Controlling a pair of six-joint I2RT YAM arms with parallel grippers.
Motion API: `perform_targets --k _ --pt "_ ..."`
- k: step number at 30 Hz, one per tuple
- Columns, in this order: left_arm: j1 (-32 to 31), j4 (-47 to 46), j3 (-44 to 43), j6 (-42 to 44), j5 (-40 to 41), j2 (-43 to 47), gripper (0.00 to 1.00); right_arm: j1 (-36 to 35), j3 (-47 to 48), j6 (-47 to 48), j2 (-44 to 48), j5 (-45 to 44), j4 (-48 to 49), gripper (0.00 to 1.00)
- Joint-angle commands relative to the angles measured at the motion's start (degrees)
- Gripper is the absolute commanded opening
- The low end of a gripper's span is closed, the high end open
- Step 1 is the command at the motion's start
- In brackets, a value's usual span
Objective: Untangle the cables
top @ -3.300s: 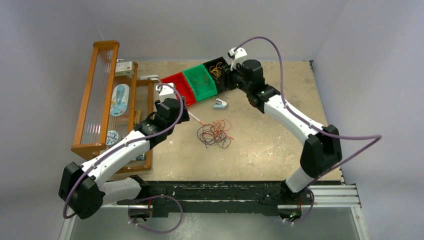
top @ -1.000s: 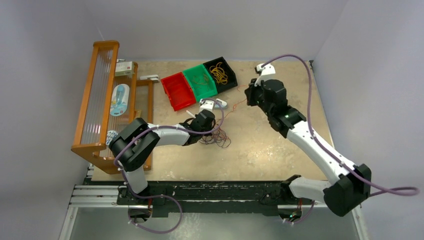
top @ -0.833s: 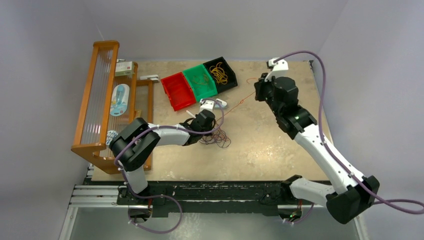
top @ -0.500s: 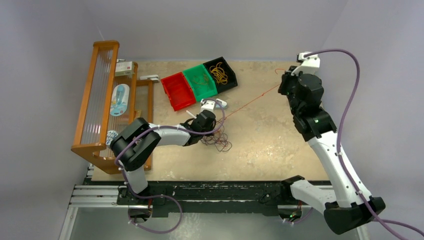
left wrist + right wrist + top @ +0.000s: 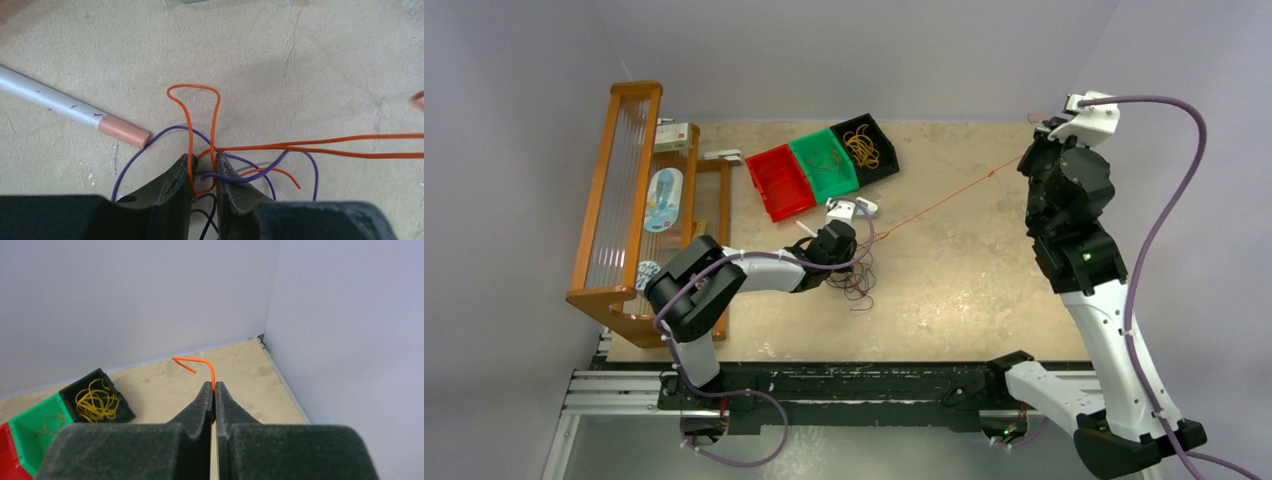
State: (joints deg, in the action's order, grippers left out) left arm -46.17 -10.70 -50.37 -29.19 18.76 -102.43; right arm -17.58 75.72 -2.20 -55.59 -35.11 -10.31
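The tangle (image 5: 856, 280) lies near the middle of the tabletop (image 5: 964, 300), a loose knot of orange and dark purple strands. The left gripper (image 5: 203, 162) is down on it, its arm stretched low across the tabletop from about 8 o'clock. Its fingers are drawn close together with only a narrow gap. The two legs of an orange loop and a purple strand sit in that gap and look loose, as far as the wrist view shows. The loop stands out from the fingertips toward 12 o'clock, and purple arcs curl away on both sides.

One orange cable (image 5: 944, 198) leaves the tangle and runs in a straight, taut line toward 2 o'clock. It ends at the right gripper (image 5: 214, 387), which is at the far right corner of the tabletop. There the fingers are pressed together on the cable, and a short free end curls out past the tips toward 10 o'clock in the wrist view.

A red bin (image 5: 779, 182), a green bin (image 5: 824, 163) and a black bin (image 5: 865, 148) stand in a row at about 11 to 12 o'clock from the tangle. The black one holds yellow coils (image 5: 96, 400). A wooden rack (image 5: 614, 200) stands along the 9 o'clock edge. A white tube (image 5: 60, 102) with a peach cap lies at 10 o'clock from the left fingers — its capped end is just beside a purple arc.
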Motion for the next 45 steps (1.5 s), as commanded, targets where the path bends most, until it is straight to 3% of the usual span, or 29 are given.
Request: perform_targets --k 1,4,11,20,30,35,39,42,45 --pt "0.14 2.57 0.89 0.36 1.06 -1.2 0.22 0.36 4.84 4.2 2.42 -6.12 6.81 0.0" --pt "0.11 2.61 0.99 0.37 1.22 -1.26 0.2 0.36 6.13 5.61 2.9 -6.89 7.67 0.0" --pt "0.13 2.44 1.17 0.29 1.19 -1.37 0.01 0.38 7.63 8.69 4.42 -9.54 9.72 0.0" --pt "0.11 2.7 1.0 0.11 1.28 -2.05 0.0 0.36 7.84 13.49 6.25 -13.84 12.96 0.0" --pt "0.18 3.38 0.57 0.19 1.47 -2.46 0.0 0.36 8.73 12.62 7.05 -13.46 10.77 0.0" --pt "0.12 4.82 0.71 0.58 3.8 -0.18 0.0 0.38 9.72 5.36 4.51 -8.6 1.17 0.0" --pt "0.18 8.45 0.71 -0.32 10.55 3.57 0.0 0.41 3.04 -3.53 1.6 -5.22 -5.53 0.0" --pt "0.12 10.69 1.19 -0.85 13.47 6.27 0.0 1.82 -3.69 -7.81 -0.47 -3.36 -3.51 0.0" --pt "0.13 11.99 1.8 -1.18 14.03 7.78 0.0 8.29 -7.8 -11.33 -4.64 4.14 0.08 0.0"
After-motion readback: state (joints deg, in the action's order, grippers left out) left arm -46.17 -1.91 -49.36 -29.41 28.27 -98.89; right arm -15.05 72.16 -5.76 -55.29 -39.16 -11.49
